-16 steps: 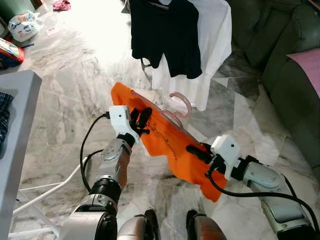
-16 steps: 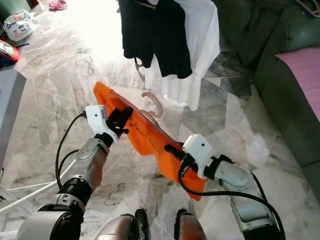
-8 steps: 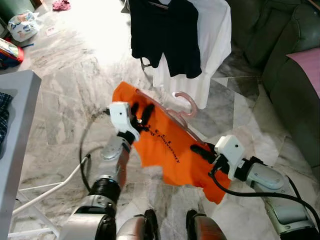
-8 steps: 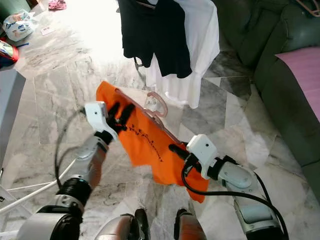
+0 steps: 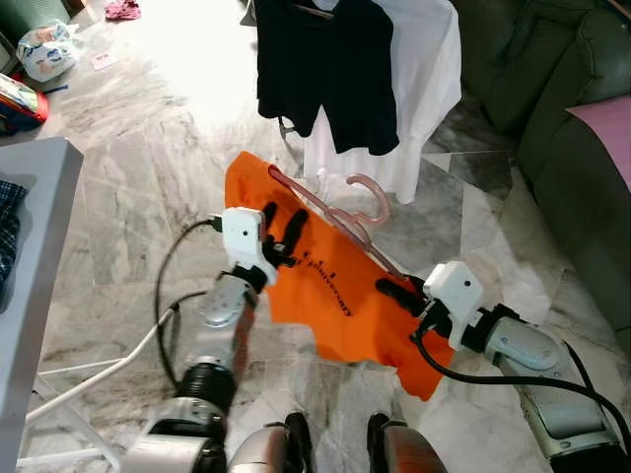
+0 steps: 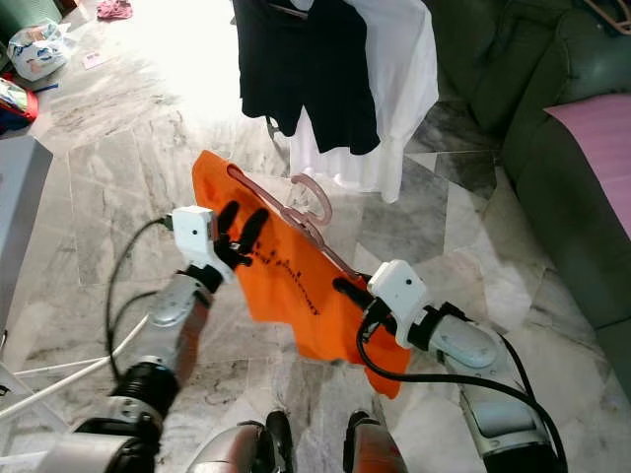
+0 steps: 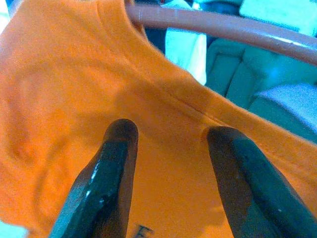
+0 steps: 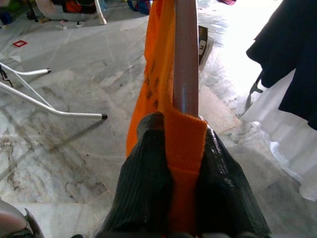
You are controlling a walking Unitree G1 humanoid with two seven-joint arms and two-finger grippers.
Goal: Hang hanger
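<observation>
One pink hanger (image 5: pixel 357 205) carries one orange T-shirt (image 5: pixel 325 286). Two grippers are on it: the left gripper (image 5: pixel 280 235) at one end, the right gripper (image 5: pixel 394 293) at the other, each with two black fingers (image 7: pixel 106 186). Two more garments hang farther off, one black shirt (image 5: pixel 325 69) and one white shirt (image 5: pixel 424 89). One grey bench (image 5: pixel 30 227) stands at the robot's left, one green sofa (image 5: pixel 562 108) at its right, and one plastic bag (image 5: pixel 44 51) lies on the floor.

The orange shirt (image 5: pixel 335 296) is soft matt cloth. The pink hanger (image 5: pixel 347 207) is smooth, shiny plastic. The floor (image 5: pixel 148 148) is glossy grey marble. The right pincer (image 8: pixel 179 148) has ribbed black rubbery fingers (image 8: pixel 143 173).
</observation>
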